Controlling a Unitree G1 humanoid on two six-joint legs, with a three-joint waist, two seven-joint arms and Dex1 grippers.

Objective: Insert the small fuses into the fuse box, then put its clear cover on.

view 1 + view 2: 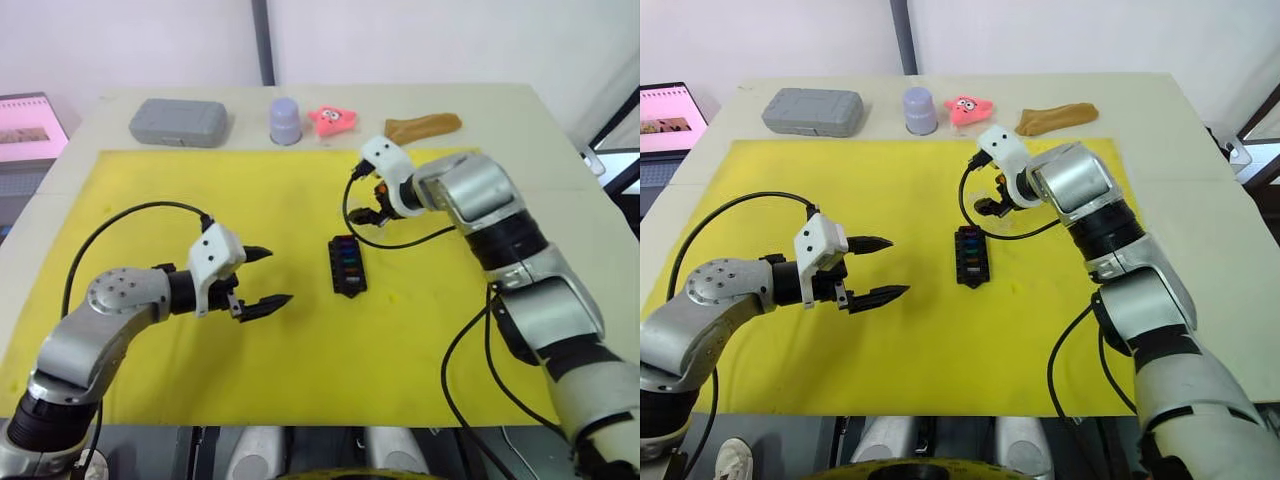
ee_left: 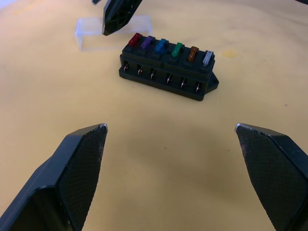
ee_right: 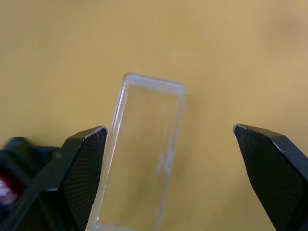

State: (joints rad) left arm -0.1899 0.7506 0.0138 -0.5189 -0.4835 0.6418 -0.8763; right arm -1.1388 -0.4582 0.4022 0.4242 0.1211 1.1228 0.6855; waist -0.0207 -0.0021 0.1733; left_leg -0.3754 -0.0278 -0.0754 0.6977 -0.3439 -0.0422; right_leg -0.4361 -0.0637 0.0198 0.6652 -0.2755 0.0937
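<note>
Right tool (image 3: 168, 139) open over clear cover (image 3: 144, 154), cover between fingers, nearer one finger. Fuse box (image 1: 347, 265) just beside. Left tool (image 1: 265, 278) open, apart.

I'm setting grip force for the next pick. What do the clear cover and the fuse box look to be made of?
The clear cover looks like hard, glossy, colourless plastic: the yellow mat shows through it and its edges catch light. The fuse box looks like moulded black plastic with a dull sheen; the small fuses seated in its slots look like tinted translucent plastic. Both seem rigid, though I can't confirm that.
</note>
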